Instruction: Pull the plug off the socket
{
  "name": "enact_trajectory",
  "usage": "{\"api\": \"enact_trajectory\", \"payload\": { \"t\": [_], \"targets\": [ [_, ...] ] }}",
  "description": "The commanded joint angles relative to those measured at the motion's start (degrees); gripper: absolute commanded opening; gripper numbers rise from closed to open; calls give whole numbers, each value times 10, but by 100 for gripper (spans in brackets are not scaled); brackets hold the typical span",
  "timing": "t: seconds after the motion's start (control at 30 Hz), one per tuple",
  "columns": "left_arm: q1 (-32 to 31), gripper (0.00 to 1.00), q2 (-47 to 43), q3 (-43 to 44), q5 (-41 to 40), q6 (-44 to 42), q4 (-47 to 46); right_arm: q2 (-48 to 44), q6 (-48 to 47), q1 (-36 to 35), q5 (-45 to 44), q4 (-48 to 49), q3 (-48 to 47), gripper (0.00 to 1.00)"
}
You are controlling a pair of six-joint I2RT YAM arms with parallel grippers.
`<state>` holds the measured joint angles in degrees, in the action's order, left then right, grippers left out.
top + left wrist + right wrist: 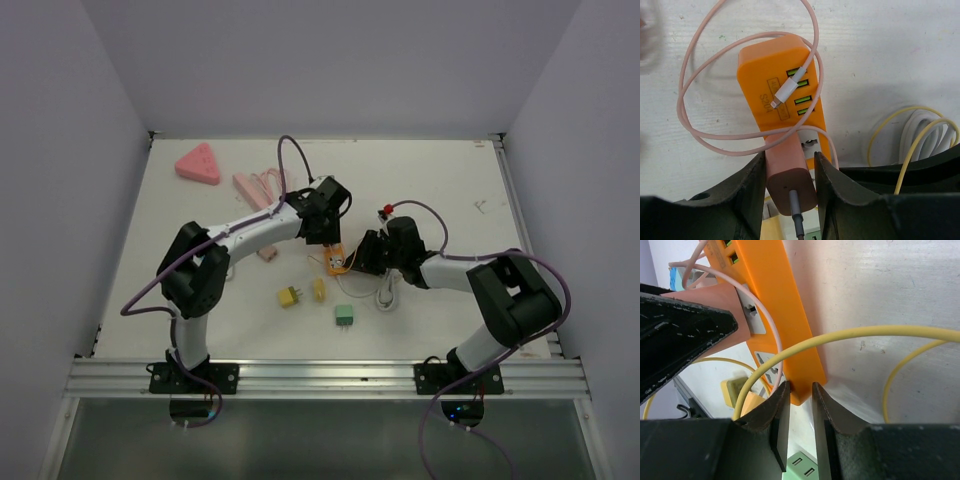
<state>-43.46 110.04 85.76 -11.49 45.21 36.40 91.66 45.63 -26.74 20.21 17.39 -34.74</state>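
An orange power strip (771, 65) lies on the white table, also showing in the top view (338, 261). A salmon-pink plug block (789, 172) sits against the strip's white outlet face (809, 145); its prongs are hidden. My left gripper (790, 157) is shut on this plug, one finger on each side, and comes from the upper left in the top view (330, 238). My right gripper (801, 390) is shut on the strip's end corner (802, 352), and comes from the right in the top view (364, 258). A pink cable (687, 95) loops around the strip.
A white cable connector (786, 89) lies loose on the strip beside its green ports. Two yellow plugs (290, 297) (319, 289), a green plug (344, 316) and a white coiled cable (386, 297) lie in front. A yellow wire (850, 334) arcs over the strip. A pink triangle (198, 165) lies at the far left.
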Motion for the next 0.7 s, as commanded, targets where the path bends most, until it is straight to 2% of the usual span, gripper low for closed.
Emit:
{"api": "enact_trajectory", "payload": {
  "t": [0.0,0.13,0.3,0.53,0.67],
  "targets": [
    [9,0,-51,0,1,-11,-55,18,-36,7,-94,-112,44,26],
    [7,0,-49,-39,21,-23,-83,-13,-42,7,-39,-49,58,34],
    [7,0,-68,-73,29,-41,-108,-39,-35,9,0,-11,55,54],
    [7,0,-103,-122,59,-47,-158,-35,-7,11,25,47,42,53],
    [7,0,-119,-142,70,-44,-178,-6,7,14,60,122,30,52]
  ]
}}
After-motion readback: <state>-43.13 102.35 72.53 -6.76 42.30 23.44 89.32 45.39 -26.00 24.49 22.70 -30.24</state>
